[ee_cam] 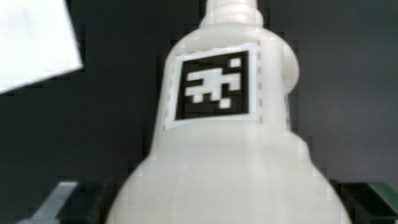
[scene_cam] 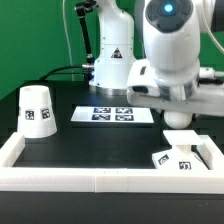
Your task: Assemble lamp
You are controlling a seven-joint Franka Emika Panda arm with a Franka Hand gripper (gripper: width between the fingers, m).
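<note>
The white bulb [ee_cam: 214, 150] fills the wrist view, its square tag facing the camera. It sits between the two dark fingers [ee_cam: 54, 200] of my gripper [ee_cam: 210, 208], which is shut on its wide body. In the exterior view my gripper [scene_cam: 178, 104] is down at the bulb [scene_cam: 178, 116] on the table behind the low square base [scene_cam: 186, 156], which lies at the front on the exterior view's right. The cone-shaped shade [scene_cam: 37, 108] stands upright on the exterior view's left, apart from the gripper.
The marker board [scene_cam: 114, 115] lies flat at the middle back of the black table. A raised white rim [scene_cam: 90, 178] runs along the front and sides. The arm's own base [scene_cam: 112, 60] stands behind the marker board. A white flat surface [ee_cam: 36, 45] shows past the bulb.
</note>
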